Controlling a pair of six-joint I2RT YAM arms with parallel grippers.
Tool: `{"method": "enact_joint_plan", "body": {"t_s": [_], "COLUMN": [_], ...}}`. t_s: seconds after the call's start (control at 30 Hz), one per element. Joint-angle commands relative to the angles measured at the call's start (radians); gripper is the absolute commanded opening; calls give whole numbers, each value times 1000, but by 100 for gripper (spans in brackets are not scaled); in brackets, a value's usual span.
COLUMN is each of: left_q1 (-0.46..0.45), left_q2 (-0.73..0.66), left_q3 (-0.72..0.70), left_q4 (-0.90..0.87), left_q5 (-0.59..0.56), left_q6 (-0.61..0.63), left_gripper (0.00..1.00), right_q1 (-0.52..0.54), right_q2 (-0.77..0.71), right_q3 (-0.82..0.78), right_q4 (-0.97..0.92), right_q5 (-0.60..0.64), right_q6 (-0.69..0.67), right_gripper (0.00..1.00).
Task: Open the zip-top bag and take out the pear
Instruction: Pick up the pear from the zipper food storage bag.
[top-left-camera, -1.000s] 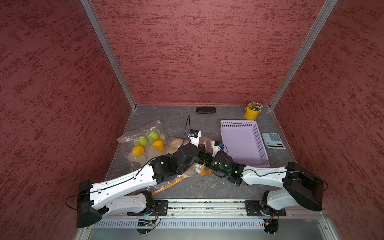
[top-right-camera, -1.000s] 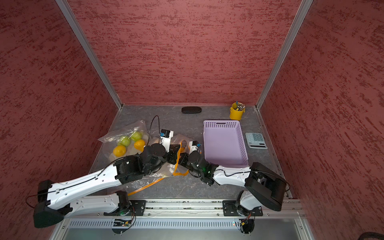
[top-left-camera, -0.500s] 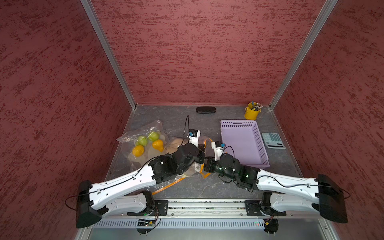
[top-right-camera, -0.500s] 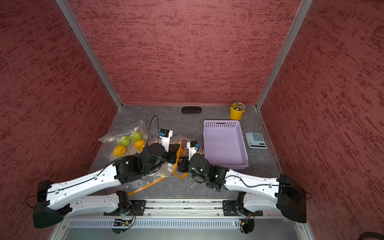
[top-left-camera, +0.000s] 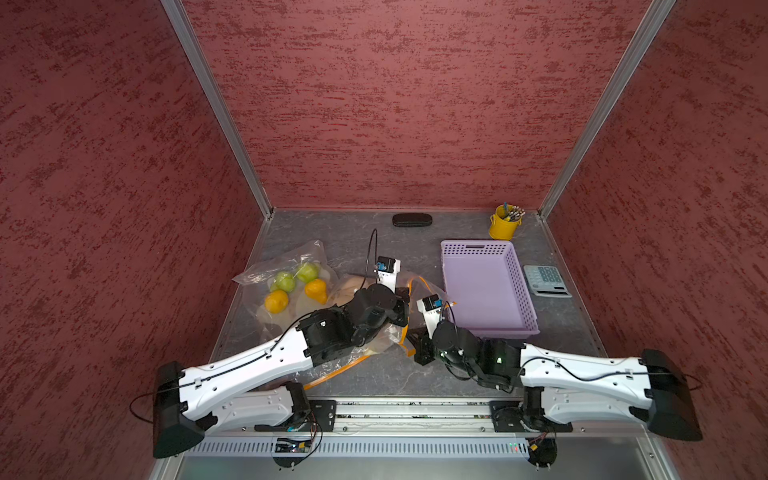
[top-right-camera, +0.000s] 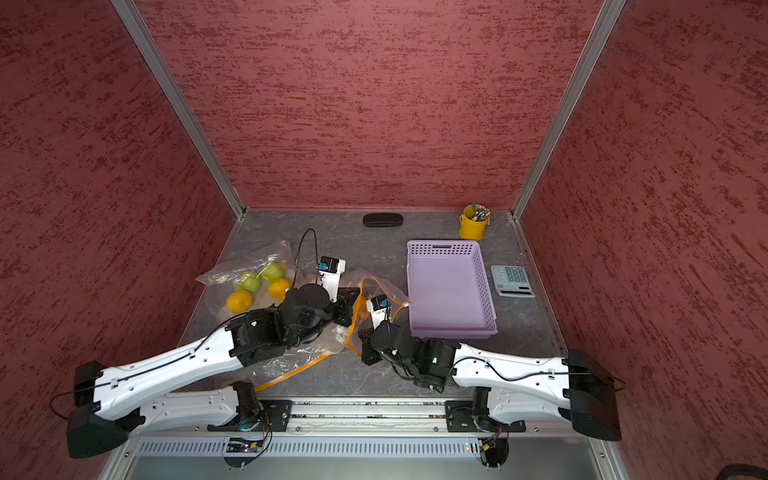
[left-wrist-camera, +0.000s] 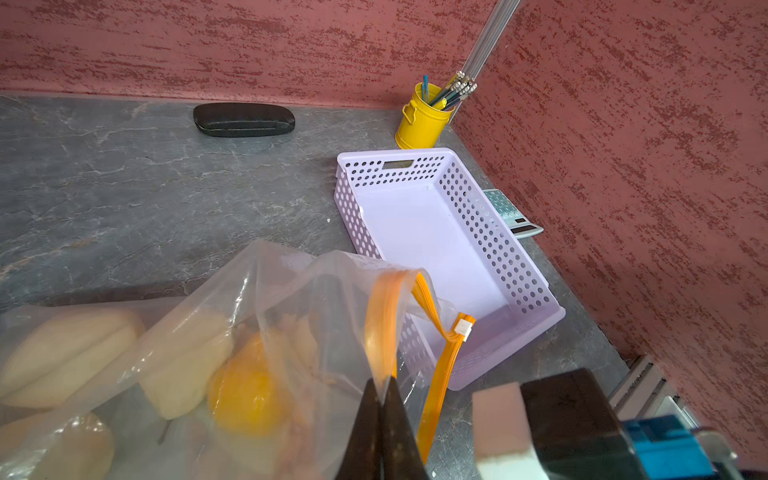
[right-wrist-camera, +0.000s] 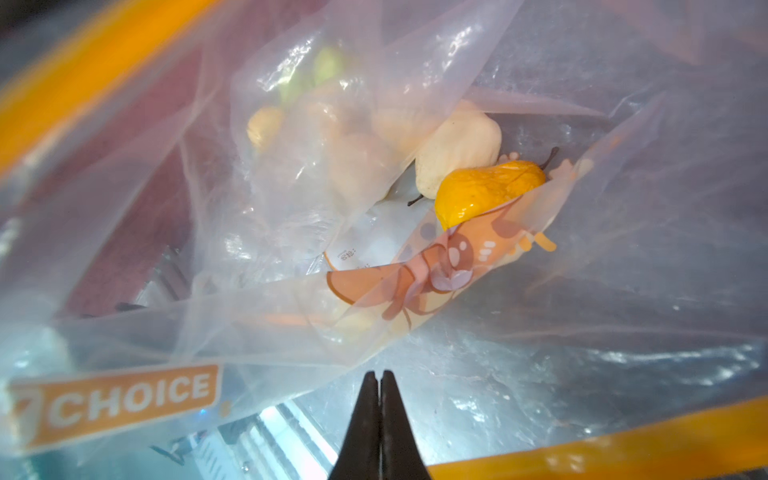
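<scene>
- Red textured walls close round a grey marbled tabletop, and both arms reach to its middle.
- We see the zip-top bag between the two grippers, with its orange zip strip parted and its mouth gaping.
- Our left gripper has its jaws clamped on the bag's rim, right at the orange strip.
- Our right gripper sits at the bag's mouth with jaws pressed together. Whether any film is caught between them we cannot tell.
- We find the pear, yellow-orange, inside the bag beside a pale lump.
- A purple basket stands just beside the bag.
- A second clear bag of green and orange fruit lies toward the left wall.
</scene>
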Motion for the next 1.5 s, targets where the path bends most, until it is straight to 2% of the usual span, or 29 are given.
{"method": "enact_joint_plan", "body": {"t_s": [0.0, 0.37, 0.57, 0.77, 1.07, 1.23, 1.3, 1.33, 1.47], "left_q1": [5, -5, -23, -38, -41, -36, -36, -36, -34], "left_q2": [1, -8, -25, -18, -17, -32, -35, -36, -37], "left_q3": [17, 11, 1, -19, -33, -46, -49, -47, -56], "left_q4": [14, 26, 34, 30, 77, 106, 114, 118, 148], "left_q5": [29, 59, 82, 102, 116, 102, 102, 104, 127], "left_q6": [-6, -27, -42, -73, -81, -71, -67, -64, -61], "left_gripper": [0, 0, 0, 0, 0, 0, 0, 0, 0], "right_q1": [-17, -109, -189, -280, -328, -329, -334, -337, -367], "right_q2": [37, 176, 222, 248, 422, 466, 465, 464, 489], "right_q3": [60, 103, 121, 120, 180, 178, 161, 151, 131], "right_q4": [-49, -9, 105, 252, 290, 203, 185, 185, 230], "right_q5": [30, -37, -127, -268, -408, -401, -387, -379, -412], "right_q6": [-38, -24, -18, 73, 140, 145, 151, 160, 184], "right_gripper": [0, 0, 0, 0, 4, 17, 27, 39, 53]}}
